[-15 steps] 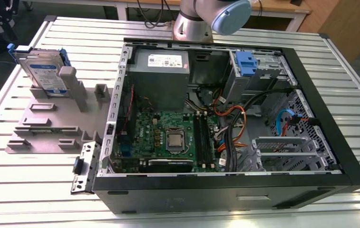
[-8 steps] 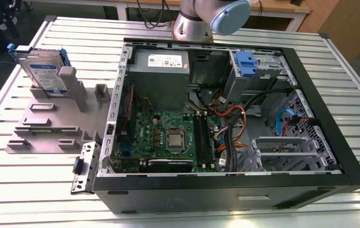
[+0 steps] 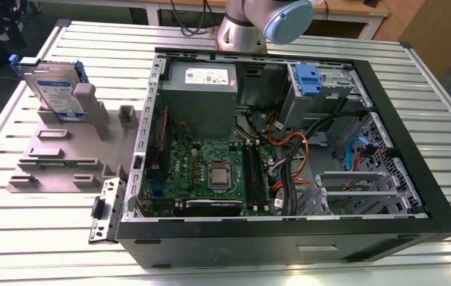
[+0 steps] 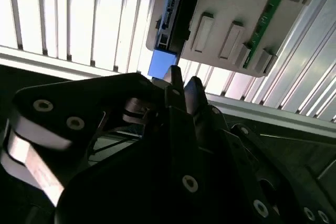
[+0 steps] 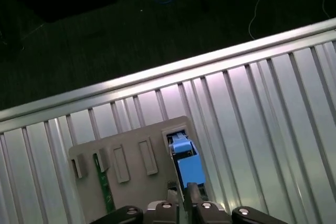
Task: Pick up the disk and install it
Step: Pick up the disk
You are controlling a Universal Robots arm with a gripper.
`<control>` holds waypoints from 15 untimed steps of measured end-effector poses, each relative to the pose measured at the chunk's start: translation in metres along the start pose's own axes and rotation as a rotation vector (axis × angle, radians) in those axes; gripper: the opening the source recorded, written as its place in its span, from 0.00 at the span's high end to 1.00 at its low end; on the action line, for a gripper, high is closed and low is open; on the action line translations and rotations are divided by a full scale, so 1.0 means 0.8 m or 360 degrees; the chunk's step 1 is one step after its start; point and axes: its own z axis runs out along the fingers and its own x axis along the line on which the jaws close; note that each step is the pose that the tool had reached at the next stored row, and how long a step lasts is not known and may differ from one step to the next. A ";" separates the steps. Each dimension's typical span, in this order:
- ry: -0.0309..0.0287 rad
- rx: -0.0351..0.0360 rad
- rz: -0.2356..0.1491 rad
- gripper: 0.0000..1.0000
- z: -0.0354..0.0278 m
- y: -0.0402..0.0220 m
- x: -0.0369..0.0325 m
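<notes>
Pincer [image 4: 185, 82] is closed, its fingertips together and gripping nothing. Straight ahead of its tips and apart from them, the disk [image 3: 54, 89] stands on edge in a grey holder [image 3: 66, 161] on the slatted table [image 3: 34, 226].

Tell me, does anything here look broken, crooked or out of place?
Nothing looks broken or spilled. The computer lies on its side with its cover off and its insides showing. The disk stands on edge in a grey holder on the table, outside the computer. Both look deliberate.
</notes>
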 end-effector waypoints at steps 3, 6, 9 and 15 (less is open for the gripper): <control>0.00018 0.0000 -0.0050 0.70 0.0019 0.0003 0.0001; 0.00019 0.0003 -0.0065 0.70 0.0050 0.0019 0.0006; 0.00012 0.0007 -0.0078 0.63 0.0093 0.0038 0.0012; 0.00041 0.0011 -0.0176 0.57 0.0171 0.0045 0.0015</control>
